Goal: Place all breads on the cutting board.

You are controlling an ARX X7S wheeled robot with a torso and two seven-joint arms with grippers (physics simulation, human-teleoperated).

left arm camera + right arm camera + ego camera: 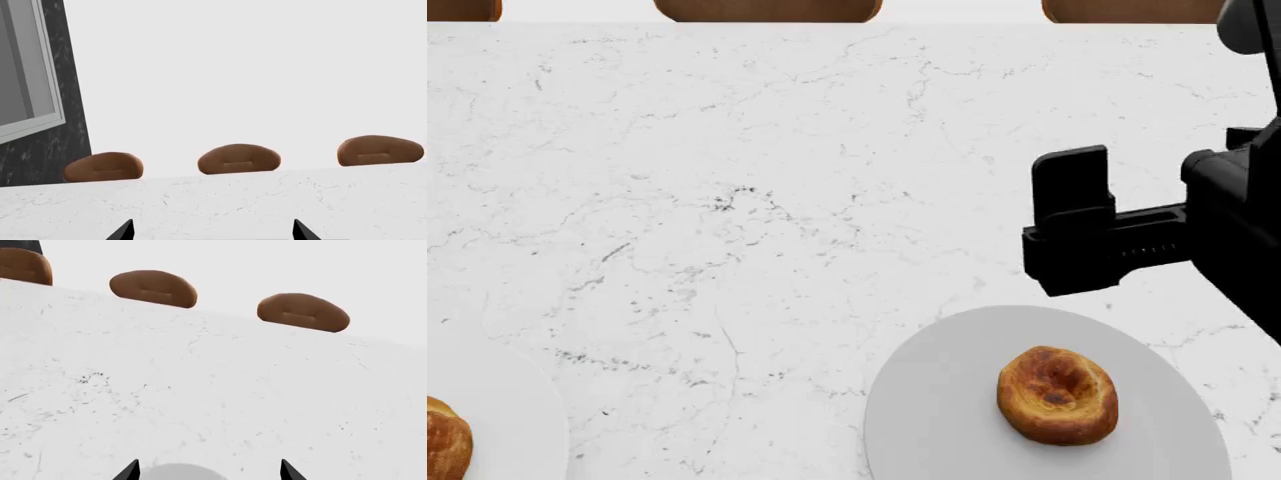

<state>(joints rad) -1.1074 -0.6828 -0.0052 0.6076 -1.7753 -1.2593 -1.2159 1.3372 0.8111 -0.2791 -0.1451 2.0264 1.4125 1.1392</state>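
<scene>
Your right gripper [1070,225] hangs above the marble countertop [761,180], just past the far rim of the white plate [934,400], and it holds nothing. In the right wrist view its two fingertips [130,471] stand wide apart with only bare marble and the plate's edge between them, which reads as a hand set up for a reach down onto the plate. On that plate sits the roll with the sunken dark centre [1057,394], near the plate's middle, clear of the rim. The second roll [446,438] peeks in at the lower left corner on another white plate [521,400], mostly cut off.

Your left gripper [210,231] is out of the head view, but its own camera shows its tips spread wide over bare marble, nothing held. Brown chair backs [239,159] line the counter's far edge.

No cutting board shows in any view, so I'd say you're at the first pickup and must still find the board.
</scene>
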